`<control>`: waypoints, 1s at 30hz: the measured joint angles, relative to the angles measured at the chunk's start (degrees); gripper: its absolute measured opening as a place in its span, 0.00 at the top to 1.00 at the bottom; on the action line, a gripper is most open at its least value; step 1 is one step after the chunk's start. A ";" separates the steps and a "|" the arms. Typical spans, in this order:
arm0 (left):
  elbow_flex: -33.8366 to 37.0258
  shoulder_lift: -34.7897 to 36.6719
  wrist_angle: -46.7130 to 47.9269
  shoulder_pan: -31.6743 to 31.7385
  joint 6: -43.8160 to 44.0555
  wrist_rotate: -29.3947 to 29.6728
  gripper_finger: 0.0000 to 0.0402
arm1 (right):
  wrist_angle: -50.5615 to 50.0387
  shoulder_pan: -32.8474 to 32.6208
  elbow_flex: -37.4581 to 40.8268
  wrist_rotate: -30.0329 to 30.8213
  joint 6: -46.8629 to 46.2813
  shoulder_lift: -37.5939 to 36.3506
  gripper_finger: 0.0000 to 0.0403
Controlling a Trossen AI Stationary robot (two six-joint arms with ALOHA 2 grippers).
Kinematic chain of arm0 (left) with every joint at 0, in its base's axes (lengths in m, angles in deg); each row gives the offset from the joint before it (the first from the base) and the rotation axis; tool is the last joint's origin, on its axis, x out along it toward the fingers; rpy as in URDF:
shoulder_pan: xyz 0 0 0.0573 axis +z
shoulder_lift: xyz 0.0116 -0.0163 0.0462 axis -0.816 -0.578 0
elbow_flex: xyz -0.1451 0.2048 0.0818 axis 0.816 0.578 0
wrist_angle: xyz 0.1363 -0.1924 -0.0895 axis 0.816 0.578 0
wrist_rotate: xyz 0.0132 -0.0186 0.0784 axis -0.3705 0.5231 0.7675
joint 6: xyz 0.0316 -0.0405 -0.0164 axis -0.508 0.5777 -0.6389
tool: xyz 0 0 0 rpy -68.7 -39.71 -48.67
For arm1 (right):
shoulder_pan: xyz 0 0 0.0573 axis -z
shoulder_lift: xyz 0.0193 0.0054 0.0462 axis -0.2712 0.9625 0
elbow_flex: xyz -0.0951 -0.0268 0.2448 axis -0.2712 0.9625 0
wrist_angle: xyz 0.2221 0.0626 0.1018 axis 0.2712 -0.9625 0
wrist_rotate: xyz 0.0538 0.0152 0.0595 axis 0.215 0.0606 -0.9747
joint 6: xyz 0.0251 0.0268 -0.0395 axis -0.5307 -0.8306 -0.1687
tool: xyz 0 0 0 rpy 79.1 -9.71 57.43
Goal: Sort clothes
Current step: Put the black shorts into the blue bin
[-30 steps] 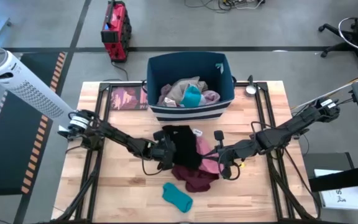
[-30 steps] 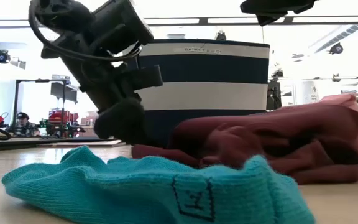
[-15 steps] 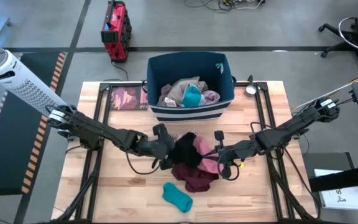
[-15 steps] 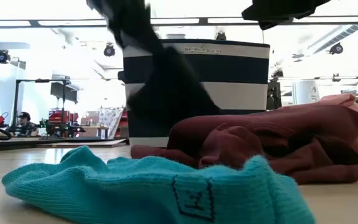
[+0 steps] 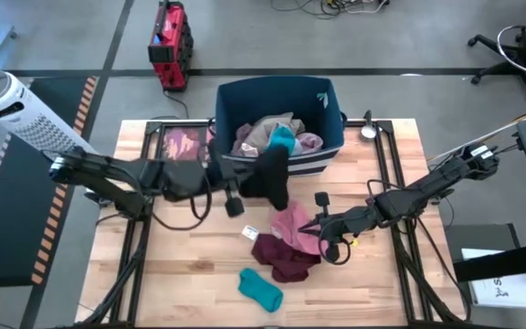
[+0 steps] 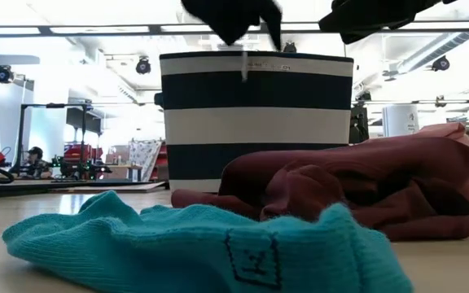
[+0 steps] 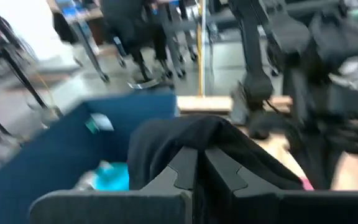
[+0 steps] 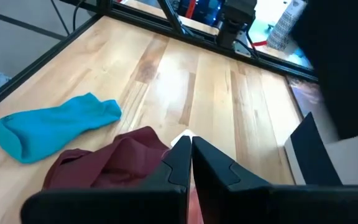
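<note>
Overhead, the left gripper was clamped on a black garment, holding it in the air by the bin's front wall. Further right, the right gripper sat closed and empty above the maroon garment and the pink garment on the table; a teal piece lay nearby.

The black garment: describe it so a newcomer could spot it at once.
Find the dark blue bin with white stripes at the table's far edge. Just in front of its near wall, the black garment hangs off the table, pinched in the left claw. The maroon piece, pink piece and teal piece all lie flat on the wood.
</note>
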 joint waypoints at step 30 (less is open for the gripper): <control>-9.90 -14.33 6.48 32.57 -10.63 -21.98 0.96 | 1.97 0.02 1.99 0.02 -0.57 0.00 1.00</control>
